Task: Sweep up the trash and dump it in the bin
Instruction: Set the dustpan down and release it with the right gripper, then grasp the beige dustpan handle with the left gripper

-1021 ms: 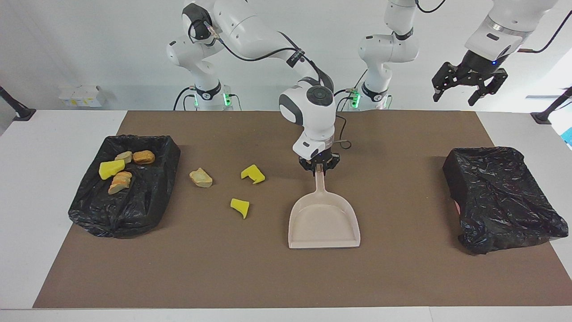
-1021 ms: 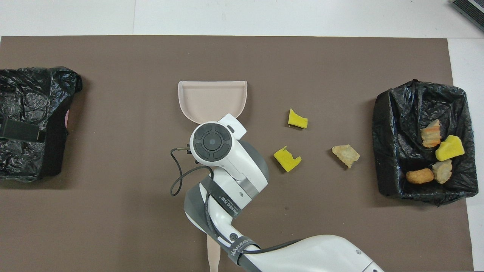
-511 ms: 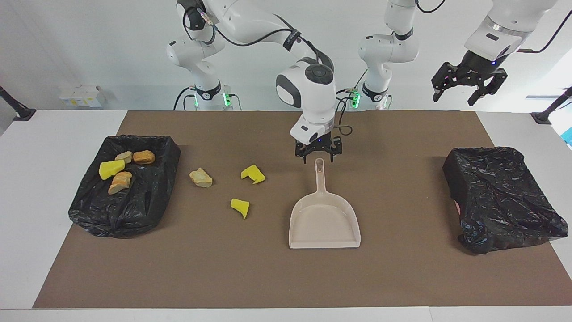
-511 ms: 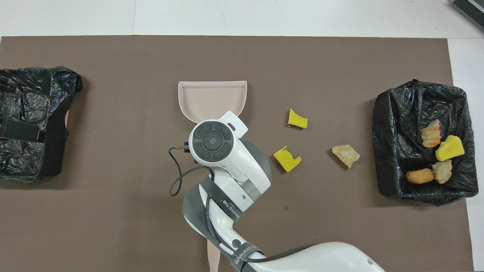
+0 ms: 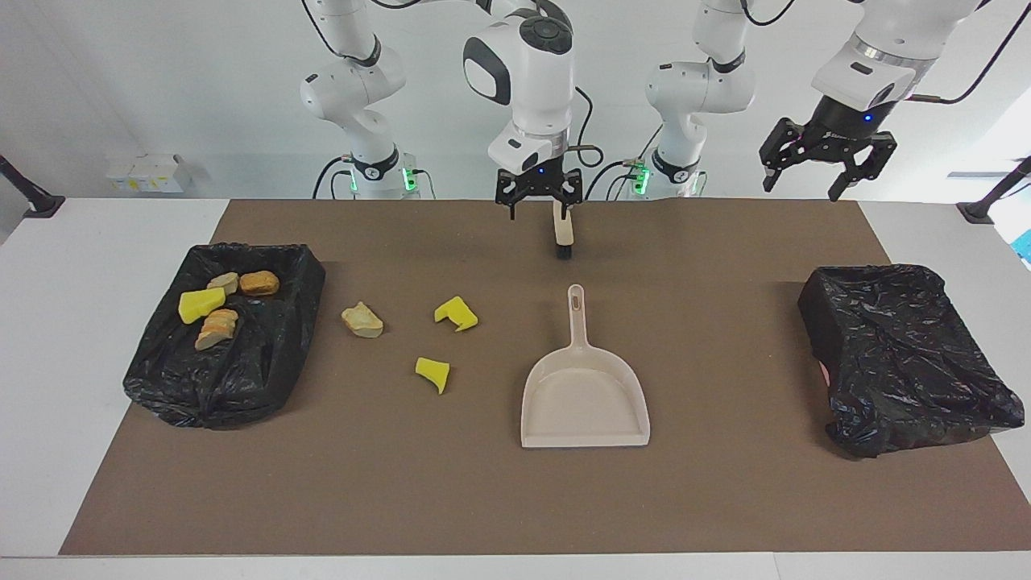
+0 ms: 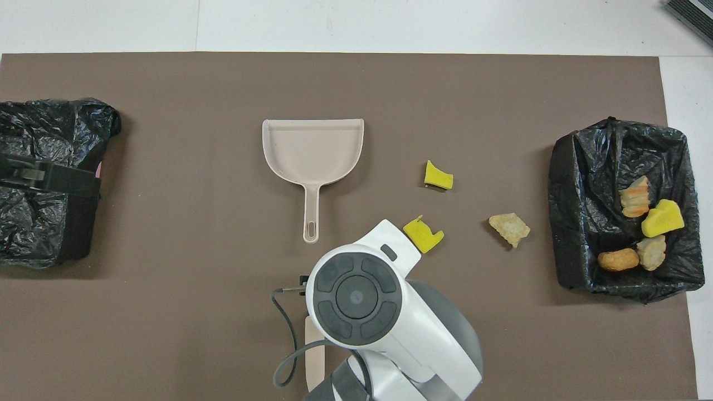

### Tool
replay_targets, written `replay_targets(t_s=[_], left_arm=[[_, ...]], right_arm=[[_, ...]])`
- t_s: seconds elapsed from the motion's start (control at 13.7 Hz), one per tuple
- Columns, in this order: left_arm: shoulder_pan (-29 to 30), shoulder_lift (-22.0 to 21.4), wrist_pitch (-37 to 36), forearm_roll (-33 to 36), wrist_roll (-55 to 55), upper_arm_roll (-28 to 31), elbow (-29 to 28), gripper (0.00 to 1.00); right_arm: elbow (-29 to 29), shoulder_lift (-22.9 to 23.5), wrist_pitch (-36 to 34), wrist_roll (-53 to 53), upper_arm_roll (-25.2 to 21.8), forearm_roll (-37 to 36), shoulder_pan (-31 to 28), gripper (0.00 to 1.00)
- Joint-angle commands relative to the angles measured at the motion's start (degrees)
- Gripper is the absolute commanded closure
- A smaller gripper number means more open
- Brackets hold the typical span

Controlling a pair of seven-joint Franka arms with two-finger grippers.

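The beige dustpan (image 5: 584, 399) lies flat mid-mat, handle toward the robots; it also shows in the overhead view (image 6: 313, 147). Loose trash lies beside it toward the right arm's end: two yellow wedges (image 5: 457, 312) (image 5: 433, 372) and a tan lump (image 5: 362, 320). A black-lined bin (image 5: 242, 379) at the right arm's end holds several chunks. My right gripper (image 5: 538, 193) is open and empty, raised over the mat on the robots' side of the dustpan. My left gripper (image 5: 823, 165) is open, waiting high over the left arm's end.
A beige brush (image 5: 564, 234) lies on the mat nearer to the robots than the dustpan handle. A second black-bagged bin (image 5: 894, 354) stands at the left arm's end. In the overhead view my right wrist (image 6: 356, 295) hides its gripper.
My right gripper has opened off the dustpan handle, risen and drawn back toward the robots. The dustpan stays on the mat. My left gripper shifted slightly.
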Motion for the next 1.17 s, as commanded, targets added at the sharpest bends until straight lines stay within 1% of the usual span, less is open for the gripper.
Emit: replay_targets(t_s=[0.0, 0.15, 0.22, 0.36, 0.51, 0.58, 0.66, 0.73, 0.88, 0.95, 1.09], left_arm=[[-3.8, 1.0, 5.4, -0.2, -2.3, 0.6, -2.6, 0.0], [-7.2, 3.7, 7.4, 0.5, -4.5, 0.6, -2.7, 0.0], [-8.9, 4.8, 8.7, 1.8, -5.7, 0.6, -3.2, 0.0], [-11.2, 6.0, 13.1, 2.2, -7.3, 0.6, -5.3, 0.0], [-13.0, 6.8, 15.9, 2.3, -8.2, 0.5, -7.2, 0.0], [-14.2, 7.6, 16.9, 2.3, -8.6, 0.6, -7.6, 0.0], [-15.1, 9.4, 17.8, 2.3, -9.3, 0.6, -7.6, 0.0], [-15.7, 10.1, 19.3, 2.3, -10.2, 0.6, -8.1, 0.0], [-17.2, 11.2, 21.8, 2.4, -10.5, 0.6, -9.7, 0.0], [-18.3, 12.6, 22.5, 3.4, -10.9, 0.6, -9.8, 0.0], [-20.1, 15.2, 25.7, 5.2, -15.1, 0.6, -10.0, 0.0]], right_arm=[[-7.2, -4.7, 2.0, 4.6, 0.0, 3.1, 3.2, 0.0], [-12.4, -8.1, 3.5, 5.8, 0.0, 3.4, 4.1, 0.0], [-15.0, -9.8, 4.0, 5.9, 0.0, 3.5, 5.6, 0.0], [-18.8, -11.0, 5.9, 9.0, 0.0, 3.5, 8.5, 0.0], [-21.0, -11.4, 7.2, 11.3, 0.0, 3.6, 11.0, 0.0], [-21.8, -11.2, 8.4, 12.5, 0.0, 3.8, 12.1, 0.0], [-23.4, -10.8, 11.5, 14.4, 0.0, 3.9, 14.0, 0.0], [-25.4, -10.1, 16.0, 17.8, 0.0, 4.2, 16.0, 0.0], [-26.1, -5.8, 20.3, 20.6, 0.0, 4.2, 18.6, 0.0], [-26.3, -4.2, 22.3, 21.1, 0.0, 4.2, 19.9, 0.0], [-26.5, -2.3, 23.8, 21.2, 0.3, 4.7, 21.3, 0.0]])
